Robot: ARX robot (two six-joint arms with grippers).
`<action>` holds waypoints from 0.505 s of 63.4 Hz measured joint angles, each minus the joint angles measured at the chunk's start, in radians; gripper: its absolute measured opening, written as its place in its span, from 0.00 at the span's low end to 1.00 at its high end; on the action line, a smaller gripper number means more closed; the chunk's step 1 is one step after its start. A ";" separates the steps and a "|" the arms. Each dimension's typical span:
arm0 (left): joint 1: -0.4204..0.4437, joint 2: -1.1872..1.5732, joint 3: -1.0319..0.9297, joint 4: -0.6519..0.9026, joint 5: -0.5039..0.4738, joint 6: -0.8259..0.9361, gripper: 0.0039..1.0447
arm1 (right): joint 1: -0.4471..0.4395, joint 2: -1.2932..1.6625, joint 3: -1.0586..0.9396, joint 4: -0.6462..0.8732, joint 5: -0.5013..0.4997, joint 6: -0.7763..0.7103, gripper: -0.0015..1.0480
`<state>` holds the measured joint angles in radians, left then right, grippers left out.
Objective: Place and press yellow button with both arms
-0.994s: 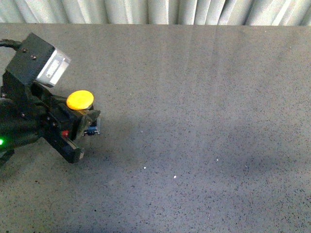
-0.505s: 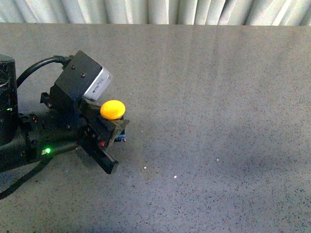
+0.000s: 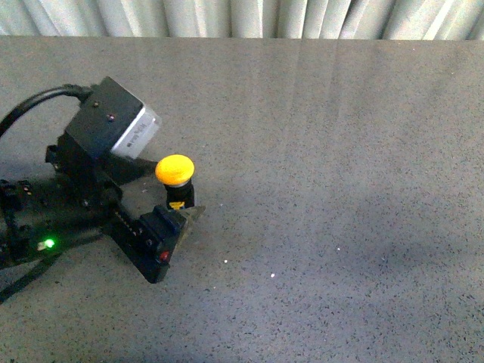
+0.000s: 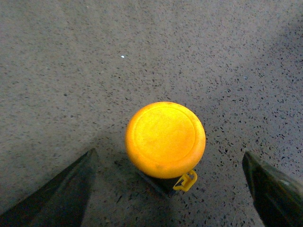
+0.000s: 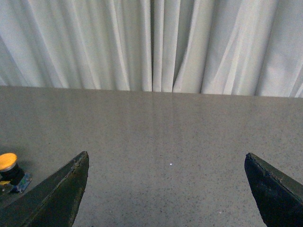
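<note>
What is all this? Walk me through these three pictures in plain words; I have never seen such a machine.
This is a robot with two arms, each ending in a claw with a camera beside it. The front picture looks out from the robot's body: its left arm reaches over a gray table, where a yellow button stands upright. The left wrist picture looks down past the left claw, which is open: its fingers sit either side of the button without touching it. The right wrist picture shows the right claw open and empty, facing a white curtain, the button some way off. Nothing is held.
</note>
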<state>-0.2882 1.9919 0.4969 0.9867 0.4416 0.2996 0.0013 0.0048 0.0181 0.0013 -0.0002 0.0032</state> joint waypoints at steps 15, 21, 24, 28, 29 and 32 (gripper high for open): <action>0.138 -0.207 -0.076 -0.113 0.072 0.021 0.91 | 0.000 0.000 0.000 0.000 0.000 0.000 0.91; 0.238 -0.322 -0.090 -0.183 0.122 0.016 0.91 | 0.000 0.000 0.000 0.000 0.000 0.000 0.91; 0.293 -0.386 -0.091 -0.217 0.151 0.006 0.91 | 0.000 0.000 0.000 0.000 0.000 0.000 0.91; 0.369 -0.472 -0.091 -0.259 0.194 -0.016 0.91 | 0.000 0.000 0.000 0.000 0.000 0.000 0.91; 0.381 -0.484 -0.091 -0.264 0.202 -0.022 0.91 | 0.000 0.000 0.000 0.000 0.000 0.000 0.91; 0.428 -0.541 -0.092 -0.289 0.241 -0.042 0.91 | 0.000 0.000 0.000 0.000 0.000 0.000 0.91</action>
<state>0.1402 1.4513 0.4049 0.6975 0.6827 0.2577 0.0013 0.0048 0.0181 0.0013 -0.0002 0.0032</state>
